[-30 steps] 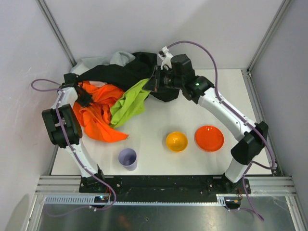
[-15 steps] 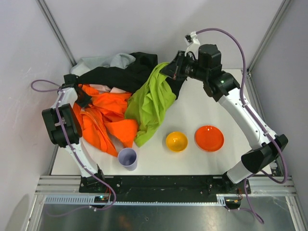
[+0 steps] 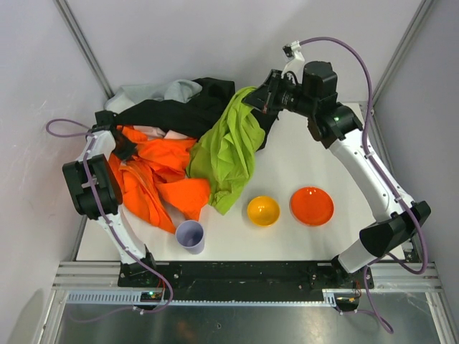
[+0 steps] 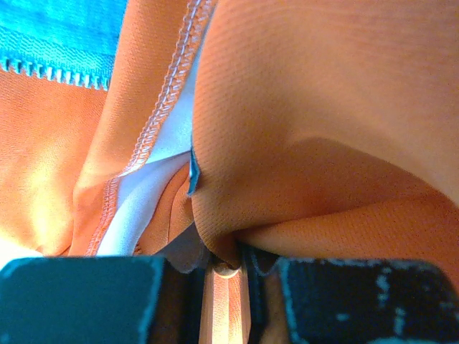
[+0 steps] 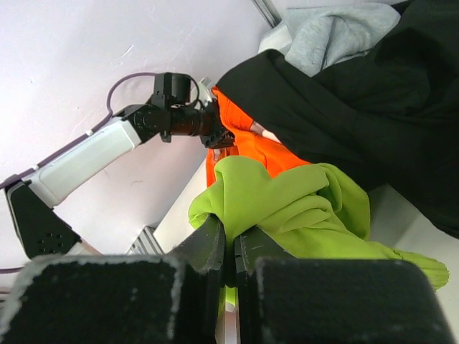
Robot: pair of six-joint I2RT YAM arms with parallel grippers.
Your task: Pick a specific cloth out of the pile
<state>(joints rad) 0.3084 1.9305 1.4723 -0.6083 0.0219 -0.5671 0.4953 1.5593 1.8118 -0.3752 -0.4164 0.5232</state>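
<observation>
The lime-green cloth (image 3: 229, 150) hangs from my right gripper (image 3: 259, 99), raised above the table, its lower end draped beside the pile. In the right wrist view the jaws (image 5: 231, 247) are shut on a fold of the green cloth (image 5: 287, 208). The pile (image 3: 165, 115) lies at the back left: black on top, light grey behind, bright orange (image 3: 154, 179) in front. My left gripper (image 3: 123, 143) is at the pile's left edge. In the left wrist view it (image 4: 226, 269) is shut on a pinch of orange garment (image 4: 323, 143).
A lilac cup (image 3: 190, 235) stands near the front, close to the orange garment's tip. A yellow bowl (image 3: 263, 211) and an orange bowl (image 3: 312, 206) sit right of it. Frame posts and walls close in the table's back and sides.
My right gripper rose and moved right and back, pulling the green cloth out of the pile so it hangs spread. The orange garment shifted toward the cup. The left arm stayed put.
</observation>
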